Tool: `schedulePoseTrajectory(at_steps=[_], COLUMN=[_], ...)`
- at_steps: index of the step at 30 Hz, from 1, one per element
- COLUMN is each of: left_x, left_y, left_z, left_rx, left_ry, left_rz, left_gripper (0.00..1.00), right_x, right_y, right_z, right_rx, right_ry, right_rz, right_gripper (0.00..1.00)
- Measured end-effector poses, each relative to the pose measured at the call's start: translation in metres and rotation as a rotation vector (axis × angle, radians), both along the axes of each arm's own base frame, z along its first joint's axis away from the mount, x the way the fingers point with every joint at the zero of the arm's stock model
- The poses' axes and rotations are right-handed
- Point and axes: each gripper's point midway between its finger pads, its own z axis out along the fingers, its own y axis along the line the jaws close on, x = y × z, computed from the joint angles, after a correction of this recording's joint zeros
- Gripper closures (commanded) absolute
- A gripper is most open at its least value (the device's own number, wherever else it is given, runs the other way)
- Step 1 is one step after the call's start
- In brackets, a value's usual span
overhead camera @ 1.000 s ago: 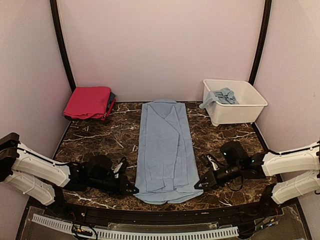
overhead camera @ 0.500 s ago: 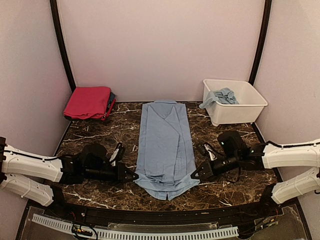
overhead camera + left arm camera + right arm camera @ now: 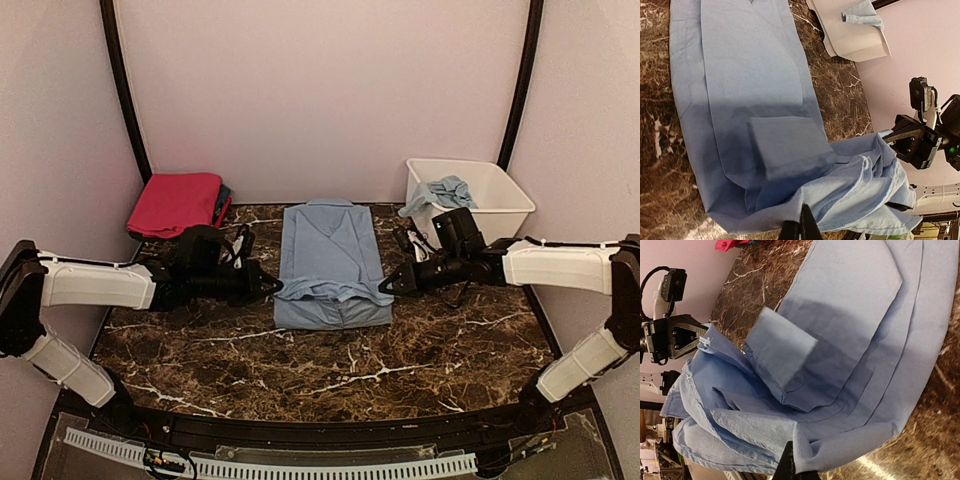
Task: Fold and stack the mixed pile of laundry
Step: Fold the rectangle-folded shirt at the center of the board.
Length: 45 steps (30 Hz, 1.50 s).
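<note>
Overhead view: you are holding the blue shirt (image 3: 330, 245) at the centre of the table (image 3: 330, 370), with its hem doubled back toward twelve o'clock. Your left gripper (image 3: 272, 289) is pinching the hem's nine o'clock corner and your right gripper (image 3: 384, 288) the three o'clock corner, both clamped tight on cloth. Gripping the two corners level is probably what is setting the fold edge square across the garment. The folded stack (image 3: 178, 204), magenta over dark, is sitting at ten o'clock of the shirt, likely awaiting this piece. The white tub (image 3: 470, 228) at two o'clock is holding a crumpled blue piece (image 3: 446, 190) not yet folded.

Left wrist view: your left fingertips (image 3: 807, 230) are biting bunched hem at six o'clock, so the carried cloth is sagging in wrinkles between the arms. The right gripper (image 3: 897, 142) is gripping the opposite corner at three o'clock. A squared flap (image 3: 790, 147) is sticking up off the shirt body.

Right wrist view: your right fingertips (image 3: 788, 465) are clamping the hem at six o'clock. The left gripper (image 3: 702, 340) is facing them at nine o'clock, so the hem is hanging slack between the two grips.
</note>
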Motion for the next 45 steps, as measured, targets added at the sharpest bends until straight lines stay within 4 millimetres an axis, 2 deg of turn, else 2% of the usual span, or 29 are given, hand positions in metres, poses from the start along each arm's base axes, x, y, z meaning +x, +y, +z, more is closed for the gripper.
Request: schedulePoseTrajectory(at_steps=[5,9,11,15,21,24,26,27,29,30,33,34,36,38,41,43,45], left_x=[0.06,0.102,0.115,0.135,0.155,0.162,0.166,0.168,0.172,0.174,0.188,0.195,0.201,0.201,0.195,0.184,0.169], left_y=[0.006,0.006,0.005,0.004,0.008,0.013,0.016,0.017,0.02,0.021,0.025,0.028,0.032,0.04,0.046,0.045,0.041], left_z=[-0.004,-0.022,-0.032,-0.049,-0.059,-0.064,-0.067,-0.068,-0.067,-0.065,-0.05,-0.041,-0.028,-0.013,0.013,0.03,0.038], left_rx=[0.027,0.046,0.051,0.066,0.062,0.066,0.07,0.072,0.069,0.067,0.056,0.052,0.062,0.076,0.084,0.071,0.059], left_ry=[-0.029,-0.027,-0.024,-0.012,-0.012,-0.009,-0.009,-0.011,-0.009,-0.012,-0.039,-0.059,-0.091,-0.116,-0.166,-0.195,-0.212], left_rz=[0.05,0.073,0.079,0.089,0.1,0.111,0.117,0.117,0.119,0.119,0.125,0.132,0.134,0.142,0.14,0.116,0.079], left_gripper=[1.0,1.0,1.0,1.0,0.96,0.89,0.8,0.75,0.66,0.58,0.44,0.36,0.29,0.27,0.23,0.22,0.22], right_x=[0.061,0.108,0.128,0.15,0.167,0.177,0.182,0.184,0.187,0.19,0.197,0.199,0.199,0.198,0.19,0.182,0.169], right_y=[0.002,0.008,0.01,0.007,0.006,0.008,0.009,0.01,0.011,0.01,0.007,0.005,-0.001,-0.007,-0.01,-0.01,-0.007], right_z=[-0.008,-0.015,-0.021,-0.039,-0.059,-0.062,-0.061,-0.058,-0.052,-0.048,-0.037,-0.032,-0.02,-0.005,0.032,0.055,0.066], right_rx=[-0.005,0.0,0.005,0.003,0.001,0.006,0.01,0.012,0.025,0.03,0.035,0.033,0.023,0.013,0.03,0.058,0.082], right_ry=[-0.025,-0.047,-0.057,-0.051,-0.036,-0.043,-0.045,-0.054,-0.058,-0.067,-0.087,-0.095,-0.109,-0.134,-0.192,-0.231,-0.245], right_rz=[-0.04,-0.057,-0.065,-0.079,-0.093,-0.097,-0.099,-0.094,-0.097,-0.1,-0.111,-0.114,-0.126,-0.135,-0.131,-0.112,-0.083], right_gripper=[1.0,1.0,1.0,1.0,0.99,0.85,0.74,0.68,0.62,0.59,0.42,0.38,0.32,0.3,0.26,0.25,0.25])
